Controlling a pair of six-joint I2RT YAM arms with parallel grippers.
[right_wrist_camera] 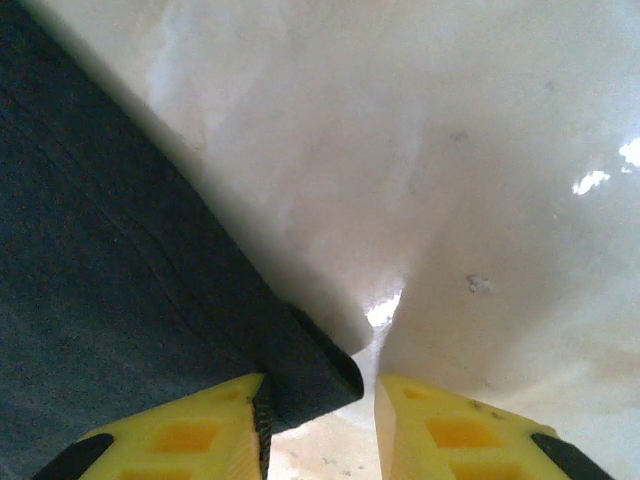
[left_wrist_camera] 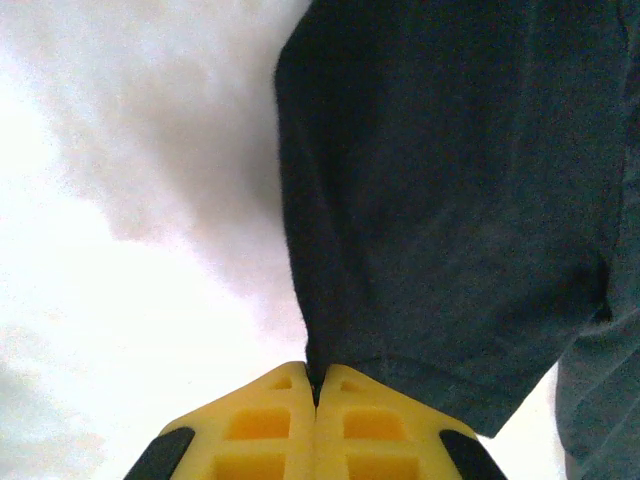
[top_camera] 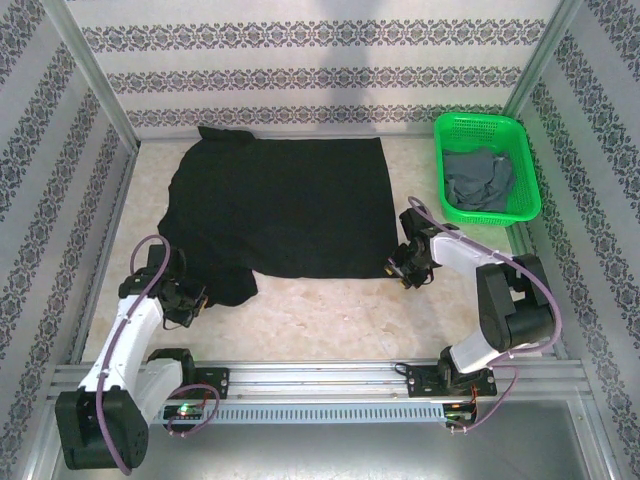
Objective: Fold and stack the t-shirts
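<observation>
The black t-shirt (top_camera: pixel 285 205) lies spread flat across the middle of the table. My left gripper (top_camera: pixel 195 305) is at its near left corner, shut on a pinch of the cloth's edge (left_wrist_camera: pixel 316 385); the black fabric (left_wrist_camera: pixel 450 200) rises from between the yellow fingers. My right gripper (top_camera: pixel 400 268) is at the near right corner. Its jaws stand apart around that folded corner (right_wrist_camera: pixel 320 390) of the shirt (right_wrist_camera: pixel 100 250). The cloth touches the left finger, with a gap to the right one. A dark grey t-shirt (top_camera: pixel 478 178) lies crumpled in the basket.
The green mesh basket (top_camera: pixel 530 190) stands at the back right of the table. Patterned walls and metal frame posts close in the left, back and right sides. A pale strip of table (top_camera: pixel 320 315) runs between the shirt and the arm bases.
</observation>
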